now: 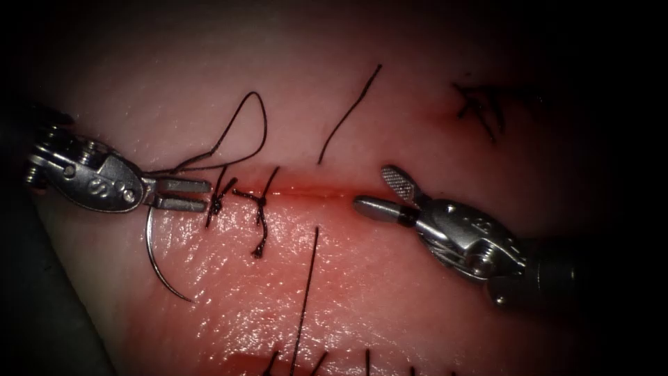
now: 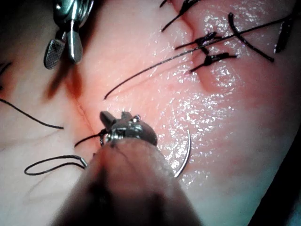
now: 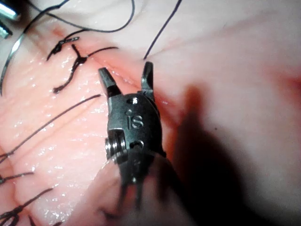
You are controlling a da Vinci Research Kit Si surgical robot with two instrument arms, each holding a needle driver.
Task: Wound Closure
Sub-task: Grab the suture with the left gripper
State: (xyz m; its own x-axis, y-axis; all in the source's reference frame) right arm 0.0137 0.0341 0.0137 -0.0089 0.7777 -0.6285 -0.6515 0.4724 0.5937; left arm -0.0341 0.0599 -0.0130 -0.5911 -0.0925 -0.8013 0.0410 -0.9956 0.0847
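The cut runs across the tissue, with red fluid along it. Two knotted stitches sit at its left end. My left tool lies over that end, its jaws slightly apart with nothing visible between them. The curved needle lies outside the tissue on the near side of the cut, at its left end. Its blunt end runs under the base of the left jaws. The needle also lies flat beside the left tool. Thread loops away behind that tool. My right tool holds nothing, open over the cut's right part.
A loose piece of thread lies beyond the cut, and another piece lies on the near side. Older dark stitches sit at the far right. More thread ends stand along the near edge.
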